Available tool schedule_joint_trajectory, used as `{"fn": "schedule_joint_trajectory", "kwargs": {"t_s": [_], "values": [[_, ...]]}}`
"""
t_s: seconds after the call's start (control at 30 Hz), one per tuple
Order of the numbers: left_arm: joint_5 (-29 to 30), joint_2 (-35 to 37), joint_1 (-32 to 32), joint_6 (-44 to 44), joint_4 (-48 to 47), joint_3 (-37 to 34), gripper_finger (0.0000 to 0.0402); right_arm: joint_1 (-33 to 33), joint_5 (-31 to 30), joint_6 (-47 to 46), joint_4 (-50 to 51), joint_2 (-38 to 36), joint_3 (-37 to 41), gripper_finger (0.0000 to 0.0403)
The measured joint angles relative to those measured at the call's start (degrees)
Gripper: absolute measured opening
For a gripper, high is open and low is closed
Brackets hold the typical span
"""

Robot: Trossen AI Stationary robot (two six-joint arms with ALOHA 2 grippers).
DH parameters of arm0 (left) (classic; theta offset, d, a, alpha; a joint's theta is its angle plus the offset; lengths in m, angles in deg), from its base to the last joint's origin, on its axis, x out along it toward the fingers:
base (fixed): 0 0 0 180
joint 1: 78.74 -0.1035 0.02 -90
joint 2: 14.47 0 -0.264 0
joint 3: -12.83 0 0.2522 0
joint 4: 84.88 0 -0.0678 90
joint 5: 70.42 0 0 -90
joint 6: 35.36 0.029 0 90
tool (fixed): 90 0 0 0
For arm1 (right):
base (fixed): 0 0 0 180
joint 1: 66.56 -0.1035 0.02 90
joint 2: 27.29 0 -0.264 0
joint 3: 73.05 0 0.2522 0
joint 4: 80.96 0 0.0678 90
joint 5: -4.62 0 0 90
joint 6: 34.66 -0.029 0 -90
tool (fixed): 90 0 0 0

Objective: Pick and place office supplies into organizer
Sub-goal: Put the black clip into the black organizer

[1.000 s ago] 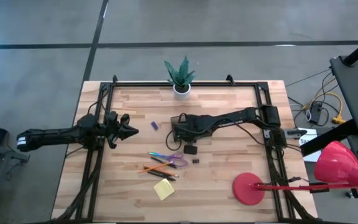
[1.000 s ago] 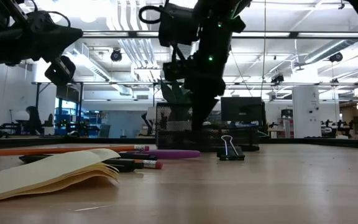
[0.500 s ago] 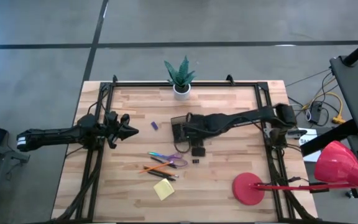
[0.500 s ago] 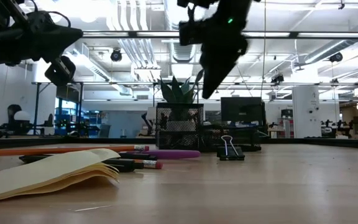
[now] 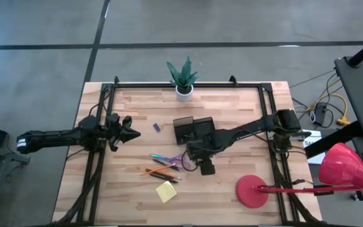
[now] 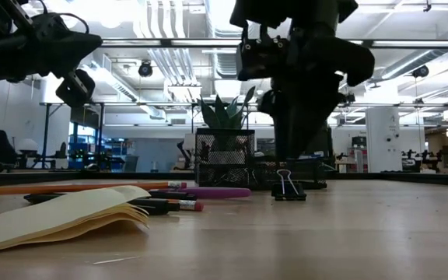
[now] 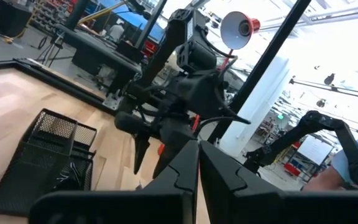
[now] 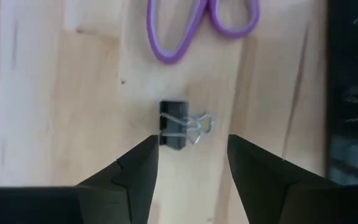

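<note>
One small binder clip lay directly ahead between the right claw's wide-spread fingers, its length crosswise to them.

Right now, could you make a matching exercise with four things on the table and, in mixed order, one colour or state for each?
Column 1:
1. scissors
2. binder clip
3. right end effector
4. sticky-note pad

Column 2:
a. yellow
b. open, above the clip
c. purple handles
d. black with silver wire loops, lying on the wood

Pairs: 1-c, 2-d, 3-b, 4-a
</note>
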State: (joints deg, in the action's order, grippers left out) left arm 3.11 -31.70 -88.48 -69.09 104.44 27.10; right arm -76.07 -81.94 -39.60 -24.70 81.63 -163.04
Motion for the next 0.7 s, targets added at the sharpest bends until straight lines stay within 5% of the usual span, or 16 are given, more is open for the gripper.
{"fn": "schedule_joint_trajectory", "kwargs": {"t_s": [0.5, 0.7], "values": [[-0.02, -0.34, 0.0, -0.04, -0.11, -0.06, 0.0, 0.49, 3.99, -7.12, -3.53, 3.34, 1.55, 0.0184], [-0.02, -0.4, 0.0, -0.04, -0.12, -0.07, 0.0, 0.62, 5.63, -10.11, -4.15, 3.33, 1.37, 0.0145]]}}
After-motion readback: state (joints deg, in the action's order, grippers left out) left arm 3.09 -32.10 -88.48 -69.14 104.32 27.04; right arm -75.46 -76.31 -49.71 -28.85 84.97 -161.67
